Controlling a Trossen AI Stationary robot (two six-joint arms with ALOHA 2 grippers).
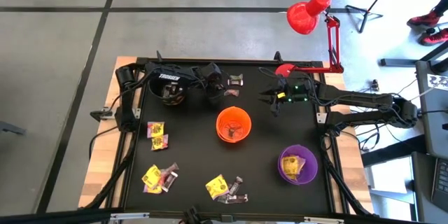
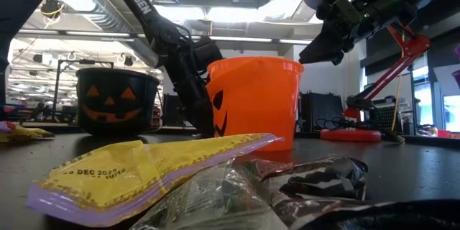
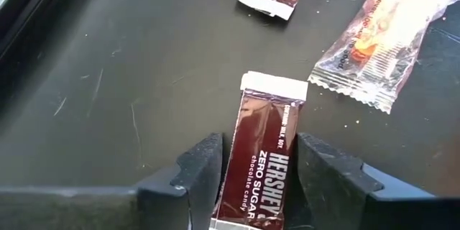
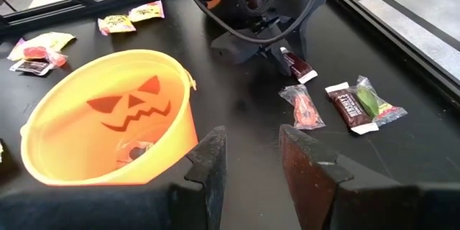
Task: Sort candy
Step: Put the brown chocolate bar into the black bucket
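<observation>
Near the top edge of the high view, the left gripper (image 1: 218, 92) sits low on the black table (image 1: 192, 150), jaws parted either side of a brown Hershey's bar (image 3: 262, 159) lying flat between its fingers (image 3: 203, 170). Two more candies (image 3: 381, 32) lie just beyond. At upper right, the right gripper (image 1: 271, 99) hovers with jaws partly open and empty, bare table beneath. The orange cup (image 1: 233, 124) stands at centre, the purple cup (image 1: 298, 164) lower right, the black cup (image 2: 117, 100) upper left. Loose candy (image 1: 157, 176) crowds the lower left; the bar's near end is cut off.
</observation>
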